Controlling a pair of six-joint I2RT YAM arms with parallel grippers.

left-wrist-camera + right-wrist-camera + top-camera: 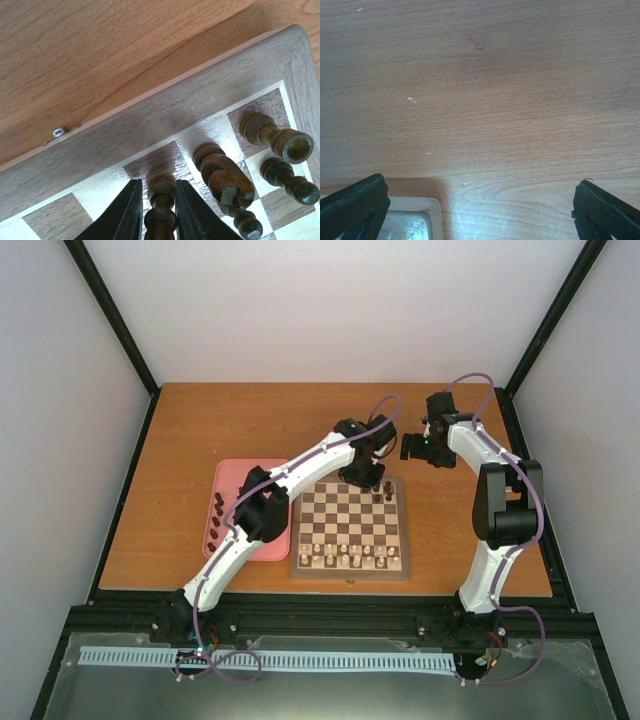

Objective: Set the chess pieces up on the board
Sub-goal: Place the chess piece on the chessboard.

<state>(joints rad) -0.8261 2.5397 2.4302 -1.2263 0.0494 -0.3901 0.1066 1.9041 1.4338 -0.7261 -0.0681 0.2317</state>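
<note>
The left hand (pixel 158 195) gripped one dark piece (pixel 161 200) on the board's (pixel 150 120) far row, beside a few chess pieces (pixel 222 177) already standing; more waited in the pink tray (pixel 232 472). The right hand (pixel 480 202) hung released.

Below me lies a wooden table (pixel 200 420), its grain flecked with small white specks. A pink rounded tray (pixel 230 478) rests on its left part. Right of the tray, pale cream chessmen (pixel 347 558) stand in two rows. A pale blue slotted strip (pixel 300 661) runs along the near rail.
</note>
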